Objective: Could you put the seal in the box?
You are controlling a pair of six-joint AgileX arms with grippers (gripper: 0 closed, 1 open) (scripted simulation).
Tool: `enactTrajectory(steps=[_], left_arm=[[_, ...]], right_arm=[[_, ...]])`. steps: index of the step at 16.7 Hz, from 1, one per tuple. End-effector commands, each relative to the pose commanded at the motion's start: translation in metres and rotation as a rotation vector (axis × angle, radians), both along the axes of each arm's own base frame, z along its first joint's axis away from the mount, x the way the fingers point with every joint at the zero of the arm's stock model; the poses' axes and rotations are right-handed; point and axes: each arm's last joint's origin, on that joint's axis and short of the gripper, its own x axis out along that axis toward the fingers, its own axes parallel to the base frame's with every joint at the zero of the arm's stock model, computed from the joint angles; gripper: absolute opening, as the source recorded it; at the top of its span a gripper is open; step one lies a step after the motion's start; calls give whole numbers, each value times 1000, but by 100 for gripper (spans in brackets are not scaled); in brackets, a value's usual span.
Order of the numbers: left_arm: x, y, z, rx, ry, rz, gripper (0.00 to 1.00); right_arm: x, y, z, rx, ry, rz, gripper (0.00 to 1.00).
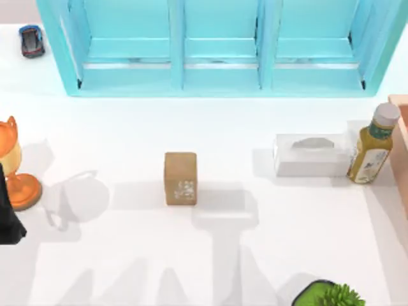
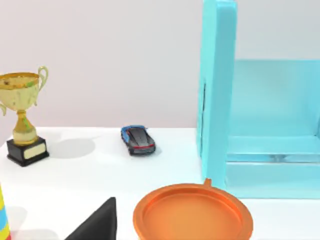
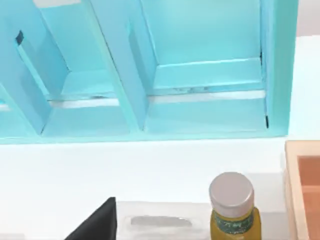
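Tan-brown and cardboard-coloured, the seal (image 1: 180, 178) stands upright near the middle of the white table (image 1: 127, 268), with a whitish pattern on its near face and open table all round it. Nothing touches it. The box (image 1: 401, 137), peach-tan with thick plain walls, sits at the table's far right edge, cut off by the top view's border; the right wrist view catches a corner of its rim (image 3: 302, 190). Between seal and box lie a white tissue box (image 1: 311, 155) and, just beside the box, a yellow-green bottle (image 1: 371, 145) with a grey cap (the cap is plain in the right wrist view (image 3: 233, 210)).

A turquoise shelf unit (image 1: 220, 48) runs along the back of the table. A small blue toy car (image 1: 31, 40) sits at the back left, an orange cup (image 1: 14, 162) stands at the left edge, and a green plant (image 1: 331, 294) pokes in at the front right. The left wrist view adds a gold trophy (image 2: 22, 120) on a black base.

My left arm (image 1: 7, 213) is a dark shape at the left edge, well apart from the seal. Whether the fingers of either gripper are spread or closed, I cannot tell.
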Motion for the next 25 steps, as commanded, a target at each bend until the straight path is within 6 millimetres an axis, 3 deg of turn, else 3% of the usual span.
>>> enactTrajectory(steps=[5,9,13,17,21,25], left_arm=[[0,0,0,0,0,0,100],[0,0,0,0,0,0,100],[0,0,0,0,0,0,100],[0,0,0,0,0,0,100],[0,0,0,0,0,0,100],[0,0,0,0,0,0,100]], right_arm=[[75,61,57,35,311,63,100],[135,137,61,9,557,80,100],[173,218,29,-60,767,65,100],[182,282,-21,-145,919,32,100],[177,320,-62,-214,1005,0,100],[173,330,-77,-238,1031,-13,100]])
